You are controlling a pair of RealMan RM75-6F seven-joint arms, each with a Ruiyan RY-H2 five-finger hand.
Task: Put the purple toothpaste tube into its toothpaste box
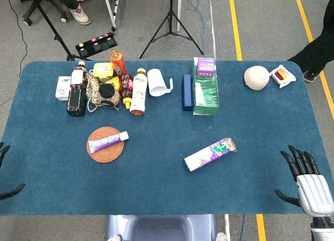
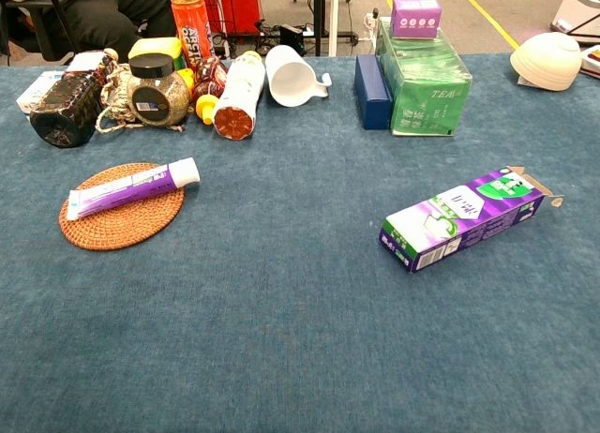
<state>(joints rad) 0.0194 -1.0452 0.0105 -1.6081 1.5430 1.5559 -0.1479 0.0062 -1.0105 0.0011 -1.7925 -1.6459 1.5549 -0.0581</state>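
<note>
Purple toothpaste tube (image 1: 107,142) on coaster (image 1: 99,152), left-centre | light, soft; grip mid-body | right hand (image 1: 308,181) fingers spread, empty | left hand (image 1: 6,170): fingers open, empty

place: lab/studio | cues: tripods (image 1: 170,22), floor tape lines (image 1: 234,22), cables, blue-clothed table (image 1: 156,189)

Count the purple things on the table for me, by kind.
Tubes: 1, the toothpaste tube on the woven coaster.
Boxes: 2, the toothpaste box and the small purple box on top of the green tea box.
Total: 3.
</note>
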